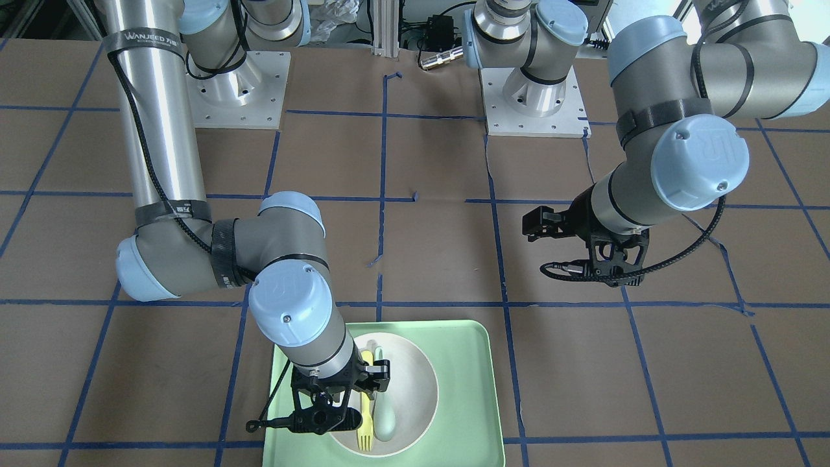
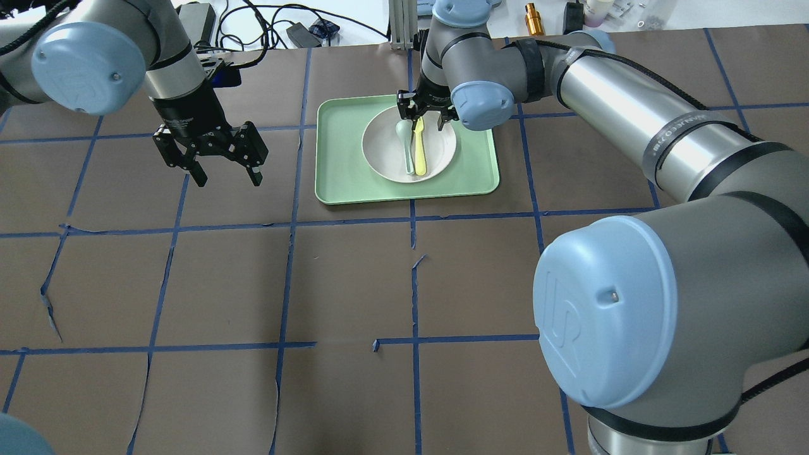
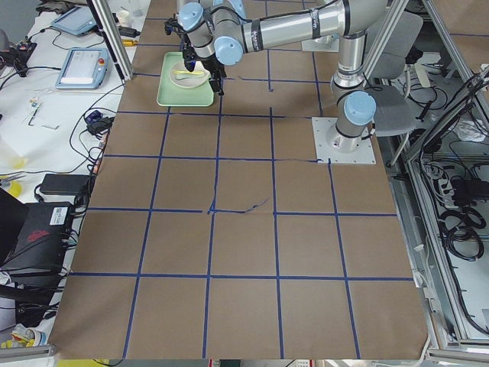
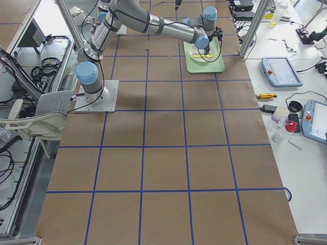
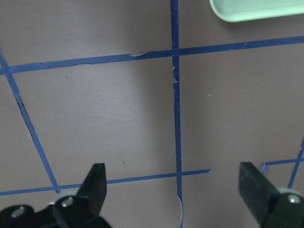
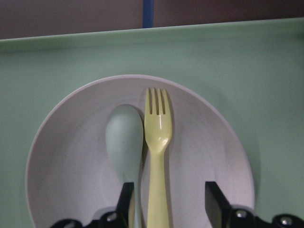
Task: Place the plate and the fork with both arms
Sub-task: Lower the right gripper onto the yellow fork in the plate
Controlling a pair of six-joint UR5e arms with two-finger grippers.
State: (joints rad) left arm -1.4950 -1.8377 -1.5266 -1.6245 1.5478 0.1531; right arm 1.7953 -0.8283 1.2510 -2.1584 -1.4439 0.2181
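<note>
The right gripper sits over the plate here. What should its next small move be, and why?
Probably nudge the right gripper slightly sideways, away from the spoon, before closing. Its jaws are open and straddle the handle of the fork, but the spoon's handle lies close beside it on the plate, seemingly just inside one finger, so closing now might catch both.

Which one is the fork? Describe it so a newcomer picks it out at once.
Find the pale-green tray on the brown table; a round off-white plate sits in it. Two utensils lie side by side in the plate: the fork is the pale-yellow one with short tines, not the grey-green spoon with the rounded bowl beside it.
</note>
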